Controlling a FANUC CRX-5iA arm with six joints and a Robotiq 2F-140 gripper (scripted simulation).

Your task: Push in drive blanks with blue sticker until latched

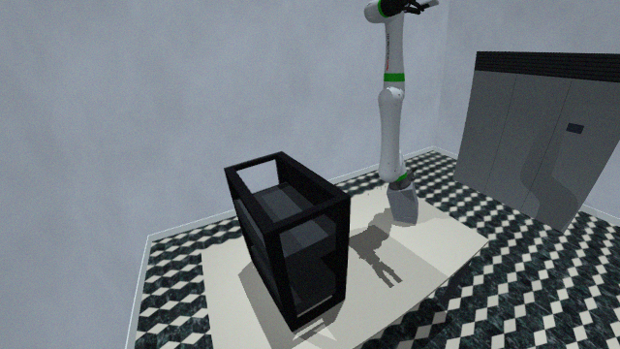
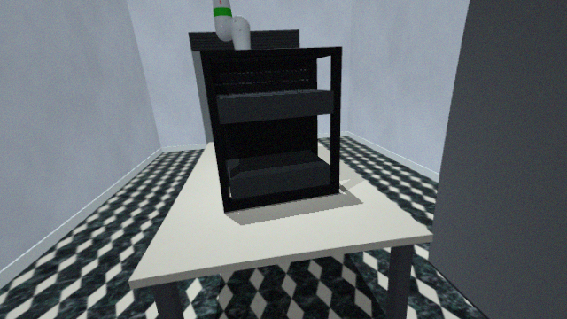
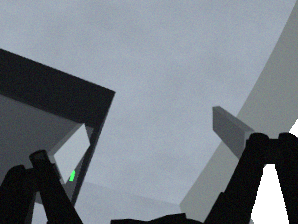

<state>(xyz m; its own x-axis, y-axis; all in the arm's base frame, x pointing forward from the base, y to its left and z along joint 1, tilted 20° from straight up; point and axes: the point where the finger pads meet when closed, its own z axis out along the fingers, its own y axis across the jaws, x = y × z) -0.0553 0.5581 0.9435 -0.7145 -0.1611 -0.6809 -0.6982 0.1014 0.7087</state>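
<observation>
Tabletop rack (image 1: 339, 196) far below raised, spread hand (image 1: 420, 6).

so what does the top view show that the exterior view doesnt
Only the top view shows the arm's pedestal on the table, the full upright arm, and the open gripper raised far above the rack. Only the exterior view shows the rack's front, with the upper blank and lower blank, and the table legs. Both show the black rack on the white table; neither shows a blue sticker.
</observation>
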